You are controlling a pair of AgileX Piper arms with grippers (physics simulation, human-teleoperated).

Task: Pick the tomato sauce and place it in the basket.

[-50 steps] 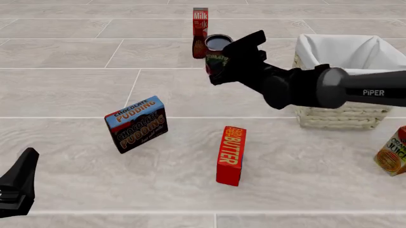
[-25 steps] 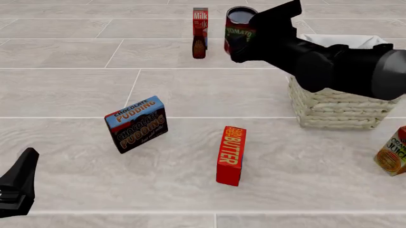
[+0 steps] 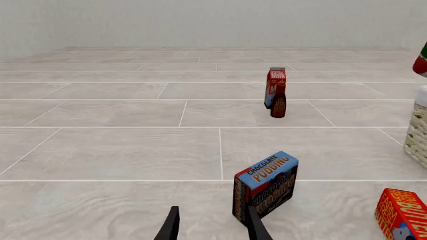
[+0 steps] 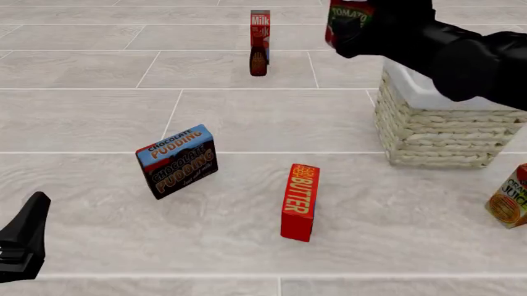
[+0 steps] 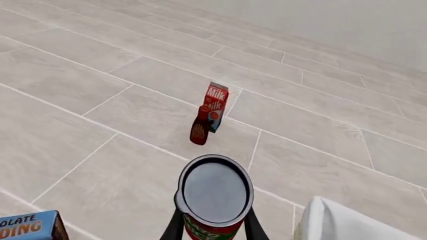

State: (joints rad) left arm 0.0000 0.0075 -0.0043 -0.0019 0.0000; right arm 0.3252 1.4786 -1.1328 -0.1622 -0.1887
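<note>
Tomato sauce: raised high to clear the rim, clenched in right jaws, at the basket's ten o'clock. Left jaws: parted, empty, idle low over the floor.

We see red can with green-white band, grey top. Basket cream weave, white liner. Milk carton red, dark brown bottle at its 6 o'clock. Pudding box blue top, brown face. Butter box red, yellow lettering. Juice carton orange-green. Floor beige tile.
</note>
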